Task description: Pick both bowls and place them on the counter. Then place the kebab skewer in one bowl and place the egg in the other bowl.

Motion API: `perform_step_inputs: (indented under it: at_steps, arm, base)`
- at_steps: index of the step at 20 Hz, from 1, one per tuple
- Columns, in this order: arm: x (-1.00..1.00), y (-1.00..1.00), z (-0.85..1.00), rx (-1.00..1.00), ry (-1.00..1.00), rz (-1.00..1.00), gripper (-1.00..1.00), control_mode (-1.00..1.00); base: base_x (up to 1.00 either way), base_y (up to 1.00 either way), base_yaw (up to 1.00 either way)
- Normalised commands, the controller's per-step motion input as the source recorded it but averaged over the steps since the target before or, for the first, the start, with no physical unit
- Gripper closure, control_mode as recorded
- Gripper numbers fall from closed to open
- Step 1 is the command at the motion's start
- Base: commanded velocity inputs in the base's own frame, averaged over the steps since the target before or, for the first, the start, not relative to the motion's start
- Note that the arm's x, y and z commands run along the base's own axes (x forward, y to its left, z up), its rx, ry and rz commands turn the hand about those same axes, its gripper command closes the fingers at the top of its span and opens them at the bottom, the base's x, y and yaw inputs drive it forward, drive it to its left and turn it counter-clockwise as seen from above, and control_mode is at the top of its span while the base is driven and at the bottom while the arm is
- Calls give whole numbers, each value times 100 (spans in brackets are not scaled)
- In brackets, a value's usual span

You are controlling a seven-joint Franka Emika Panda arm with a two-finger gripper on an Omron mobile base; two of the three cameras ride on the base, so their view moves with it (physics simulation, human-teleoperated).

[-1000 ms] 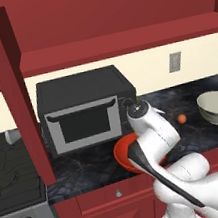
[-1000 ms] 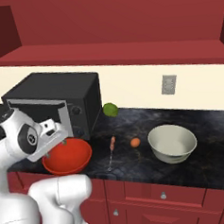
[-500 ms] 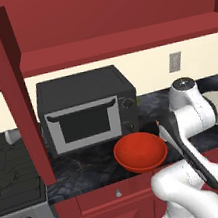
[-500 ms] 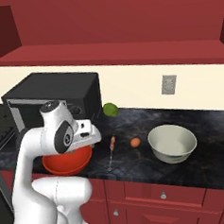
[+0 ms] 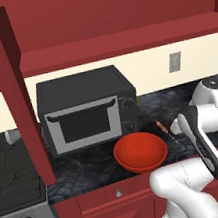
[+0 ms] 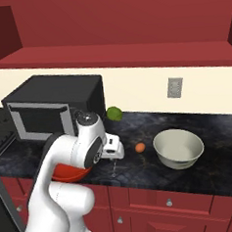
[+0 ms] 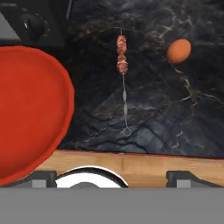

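My end effector point(image 7: 112, 175), spread wide and empty, hangs over the kebab skewer point(image 7: 123, 81) lying on the table point(image 7: 175, 113) between the red bowl point(image 7: 26, 113) and the egg point(image 7: 178, 51).

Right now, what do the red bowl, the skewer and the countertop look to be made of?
Red bowl: likely glazed ceramic or plastic, smooth and plain.
Skewer: thin grey metal rod, looped end, browned meat pieces.
Countertop: polished dark stone, pale and orange veins.
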Motion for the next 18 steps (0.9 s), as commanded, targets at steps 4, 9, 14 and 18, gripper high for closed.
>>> perform_step_inputs:
  at_steps: [4,9,14,18]
  arm:
    - [51,-7,-2,11,2,-17,-100,-100]
    - [42,0,-2,1,5,-9,-100,-100]
    - [38,0,-9,0,7,-2,-100,-100]
    - [27,0,-22,0,12,0,-100,-100]
  base:
    - [0,0,0]
    - [0,0,0]
    - [0,0,0]
    - [0,0,0]
